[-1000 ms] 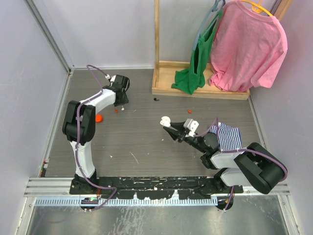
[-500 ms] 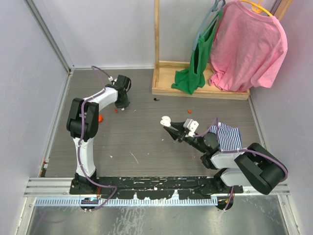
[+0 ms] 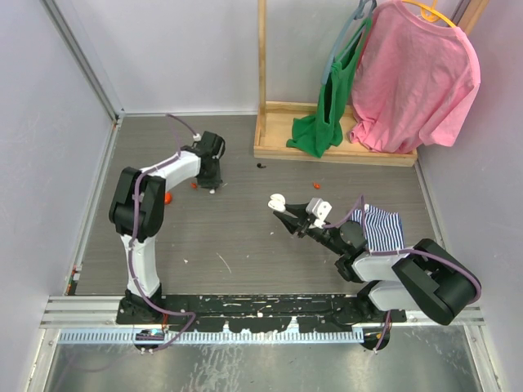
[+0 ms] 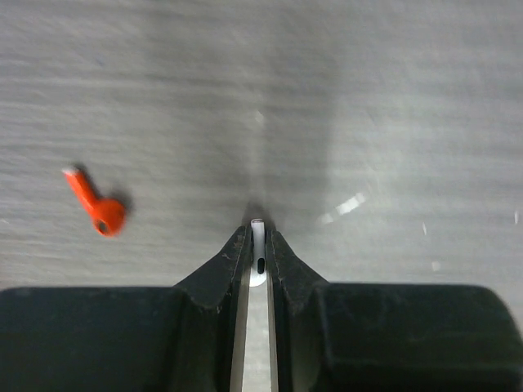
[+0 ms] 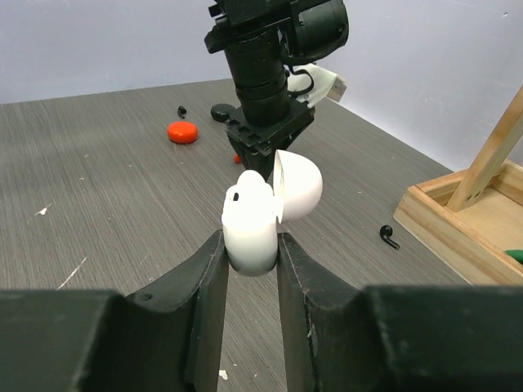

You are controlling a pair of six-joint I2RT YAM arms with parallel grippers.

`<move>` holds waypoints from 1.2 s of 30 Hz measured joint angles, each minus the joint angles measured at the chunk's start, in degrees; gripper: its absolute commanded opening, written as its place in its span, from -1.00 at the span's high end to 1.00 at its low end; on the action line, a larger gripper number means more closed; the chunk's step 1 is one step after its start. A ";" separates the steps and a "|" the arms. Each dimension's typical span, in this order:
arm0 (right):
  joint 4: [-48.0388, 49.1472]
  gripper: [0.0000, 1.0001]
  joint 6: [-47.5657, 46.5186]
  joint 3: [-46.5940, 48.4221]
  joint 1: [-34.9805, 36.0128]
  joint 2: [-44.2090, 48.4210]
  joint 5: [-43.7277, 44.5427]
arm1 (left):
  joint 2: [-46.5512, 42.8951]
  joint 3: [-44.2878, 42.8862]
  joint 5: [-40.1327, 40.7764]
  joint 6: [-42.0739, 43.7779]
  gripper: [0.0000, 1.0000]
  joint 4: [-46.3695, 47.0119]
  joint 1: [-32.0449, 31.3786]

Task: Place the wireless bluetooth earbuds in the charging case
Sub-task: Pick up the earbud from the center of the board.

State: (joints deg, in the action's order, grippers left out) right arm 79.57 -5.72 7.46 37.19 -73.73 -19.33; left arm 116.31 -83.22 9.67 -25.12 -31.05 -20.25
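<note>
Over the dark wood-grain bench [image 3: 245, 237], in the top view, the open white plastic charging case [image 3: 277, 201] sat pinched in the right end effector [image 3: 283, 210], held up off the surface. Well to the left of that case and a little beyond it, the left end effector [image 3: 213, 184] was down at the bench; whether it held anything could not be told from up there. A small red plastic earbud [image 3: 194, 184] lay farther left of the case, and a flat orange round disc [image 3: 167, 197] farther left again.

From the left wrist, the left end effector's jaws were pressed together on a tiny white stemmed earbud [image 4: 258, 245], its tip peeking past the fingertips [image 4: 231, 253]; the case was out of this view. The hold looked thin and close to the tips, so a slow, straight lift seemed wise, lest the piece twist or pop free.

From the right wrist, the case stood with its domed lid [image 5: 298, 188] tipped back, and the left arm's black wrist [image 5: 265, 82] stood directly beyond it. Judging from this, the white earbud should arrive above the case's mouth, stem down and lined up with a socket, and be released only once seated, the case held steady meanwhile.
</note>
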 measured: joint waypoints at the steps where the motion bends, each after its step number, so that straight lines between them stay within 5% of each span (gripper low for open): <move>1: -0.02 0.85 0.00 0.00 0.00 0.02 0.00 | -0.61 0.81 -0.48 0.72 0.72 -0.24 -0.79; 14: -0.55 0.85 0.00 0.00 0.00 0.50 0.09 | -5.77 7.96 -4.15 9.22 0.53 -1.57 -11.37; 21: -0.79 0.85 0.00 0.00 0.00 0.52 0.22 | -7.04 9.68 -5.07 11.19 0.33 -1.36 -12.63; 36: -0.81 0.86 0.00 0.00 0.00 0.52 0.22 | -5.73 7.72 -7.15 13.35 0.35 -1.90 -12.63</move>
State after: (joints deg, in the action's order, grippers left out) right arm 78.76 -5.72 7.46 37.19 -73.21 -19.11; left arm 110.59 -75.50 2.52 -11.77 -32.95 -32.88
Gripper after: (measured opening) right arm 0.333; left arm 0.331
